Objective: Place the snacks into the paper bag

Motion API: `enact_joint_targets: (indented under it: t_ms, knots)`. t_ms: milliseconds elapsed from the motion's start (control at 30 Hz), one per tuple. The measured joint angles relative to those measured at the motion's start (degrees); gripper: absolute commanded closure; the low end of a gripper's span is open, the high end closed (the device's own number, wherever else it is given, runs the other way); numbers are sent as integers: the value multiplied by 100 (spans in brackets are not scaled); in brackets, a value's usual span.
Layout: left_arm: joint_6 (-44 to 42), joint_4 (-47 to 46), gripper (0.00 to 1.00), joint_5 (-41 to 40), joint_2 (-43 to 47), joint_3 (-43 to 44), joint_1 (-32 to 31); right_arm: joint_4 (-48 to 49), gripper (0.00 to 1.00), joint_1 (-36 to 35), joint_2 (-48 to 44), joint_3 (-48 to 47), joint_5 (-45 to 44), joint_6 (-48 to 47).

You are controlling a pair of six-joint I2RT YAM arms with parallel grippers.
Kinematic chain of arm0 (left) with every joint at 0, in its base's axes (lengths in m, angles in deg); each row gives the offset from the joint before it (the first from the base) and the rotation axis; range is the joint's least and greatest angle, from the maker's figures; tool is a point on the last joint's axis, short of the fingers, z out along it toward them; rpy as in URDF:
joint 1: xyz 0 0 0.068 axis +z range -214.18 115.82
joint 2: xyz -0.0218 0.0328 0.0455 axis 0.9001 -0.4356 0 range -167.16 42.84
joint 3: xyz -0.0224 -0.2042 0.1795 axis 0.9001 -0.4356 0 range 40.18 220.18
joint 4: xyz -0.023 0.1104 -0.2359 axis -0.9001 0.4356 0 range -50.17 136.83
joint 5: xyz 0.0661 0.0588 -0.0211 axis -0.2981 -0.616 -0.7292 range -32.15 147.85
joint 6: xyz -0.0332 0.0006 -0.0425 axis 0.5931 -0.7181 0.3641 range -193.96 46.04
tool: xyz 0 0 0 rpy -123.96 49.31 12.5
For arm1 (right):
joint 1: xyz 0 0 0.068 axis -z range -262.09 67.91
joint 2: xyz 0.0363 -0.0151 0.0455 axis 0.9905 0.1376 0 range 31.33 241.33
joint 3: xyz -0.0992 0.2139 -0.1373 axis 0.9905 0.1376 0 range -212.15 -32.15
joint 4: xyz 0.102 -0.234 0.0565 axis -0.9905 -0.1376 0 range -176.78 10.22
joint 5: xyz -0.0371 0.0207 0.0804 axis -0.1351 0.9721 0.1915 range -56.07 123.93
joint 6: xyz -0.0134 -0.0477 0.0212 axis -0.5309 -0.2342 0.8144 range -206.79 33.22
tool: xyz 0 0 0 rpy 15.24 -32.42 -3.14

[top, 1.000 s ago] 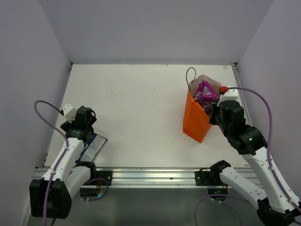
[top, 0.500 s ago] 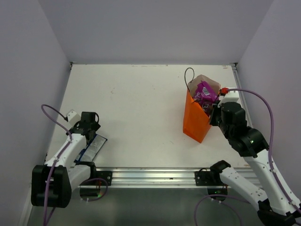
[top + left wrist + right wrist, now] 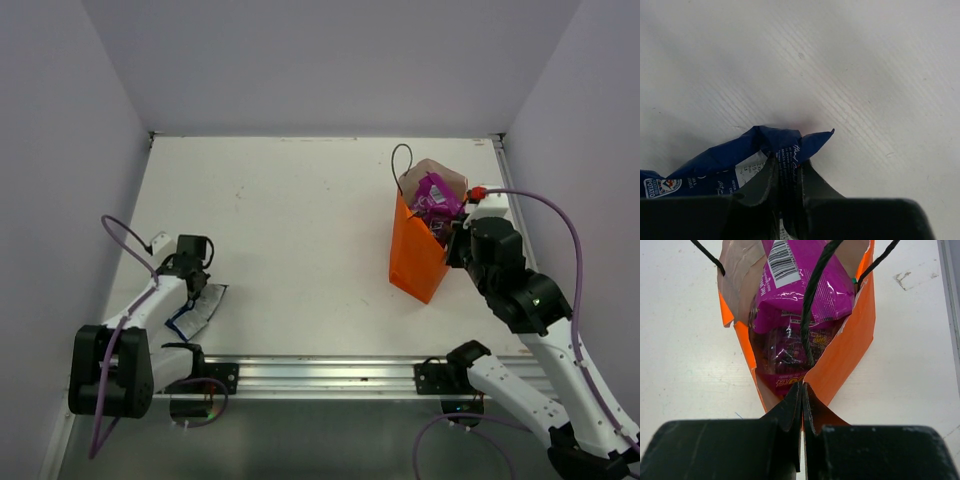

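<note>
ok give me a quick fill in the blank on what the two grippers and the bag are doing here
1. The left gripper pinches a snack packet that is mostly ____ in colour.
2. The right gripper is shut on the rim of the ____ paper bag.
3. The magenta packet sits ____ the paper bag.

Missing words: blue; orange; inside

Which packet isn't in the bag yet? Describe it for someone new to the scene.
Look at the near-left corner of the white table, by the left arm's base. There the left gripper pinches a crumpled blue-and-white packet. It is the only snack lying outside the orange paper bag.
</note>
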Motion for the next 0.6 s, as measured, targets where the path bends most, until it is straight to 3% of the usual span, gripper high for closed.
enact_joint_targets:
  t_ms: [200, 367, 600]
  knots:
    - [-702, -256, 100, 673, 188, 387, -313, 2, 100, -2, 44, 0, -2, 0]
    - [-1613, -935, 100, 1631, 114, 1928, -1655, 24, 100, -4, 153, 0, -7, -2]
    - [-2094, -3058, 100, 4664, -1327, 4806, -2645, 48, 100, -11, 249, 0, -48, 0]
